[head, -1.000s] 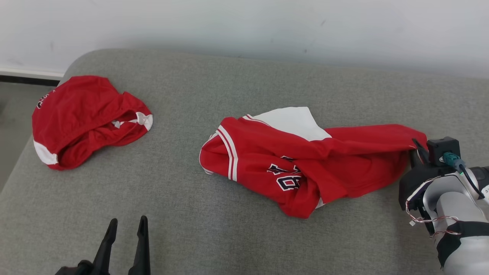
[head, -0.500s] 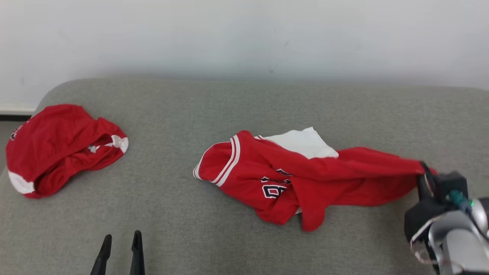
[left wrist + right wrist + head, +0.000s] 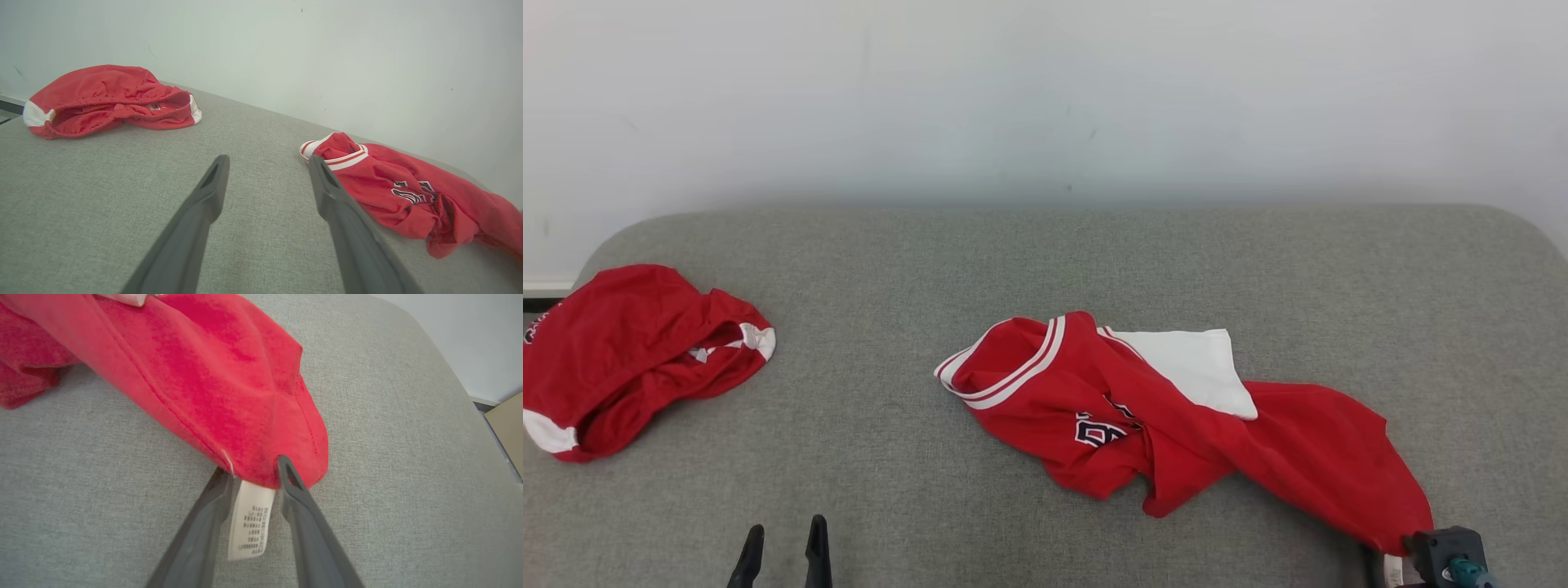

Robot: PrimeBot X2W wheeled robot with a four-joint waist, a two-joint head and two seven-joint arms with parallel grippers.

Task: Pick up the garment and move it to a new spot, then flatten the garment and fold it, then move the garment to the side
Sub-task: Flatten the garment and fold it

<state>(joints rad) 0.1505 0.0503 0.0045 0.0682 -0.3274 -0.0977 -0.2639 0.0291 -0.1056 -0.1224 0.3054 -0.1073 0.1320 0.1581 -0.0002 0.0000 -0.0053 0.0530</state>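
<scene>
The right jaws stand partly open. In the right wrist view the two dark fingers [image 3: 304, 514] leave a gap, and the bottom hem of the jersey [image 3: 229, 375] lies across their tips. A white label [image 3: 250, 516] with small print hangs from the hem into that gap. Whether the tips press the cloth at all I cannot tell. In the head view the dark wrist block [image 3: 1445, 551], with a teal plug, sits at the bottom right edge, just beside the jersey's near end.

From there the jersey runs as a twisted red band up and left across the grey fabric worktop [image 3: 1045, 261], reaching about its middle. It lies crumpled, not flat. A fold bulges near its centre, and a dark number [image 3: 1094, 429] with a white outline is half hidden in the creases. A white panel [image 3: 1196, 371] shows on the far side, and a white-striped trim [image 3: 1013, 367] rims the opening at the left end.

The left jaws are wide open and hold nothing. In the left wrist view their fingers [image 3: 204, 204] point out over bare worktop at the near left, between the two garments and apart from both.

Red shorts [image 3: 629, 359] with white bands lie bunched at the far left end of the worktop, well apart from the jersey. A pale wall [image 3: 1045, 98] stands behind.
</scene>
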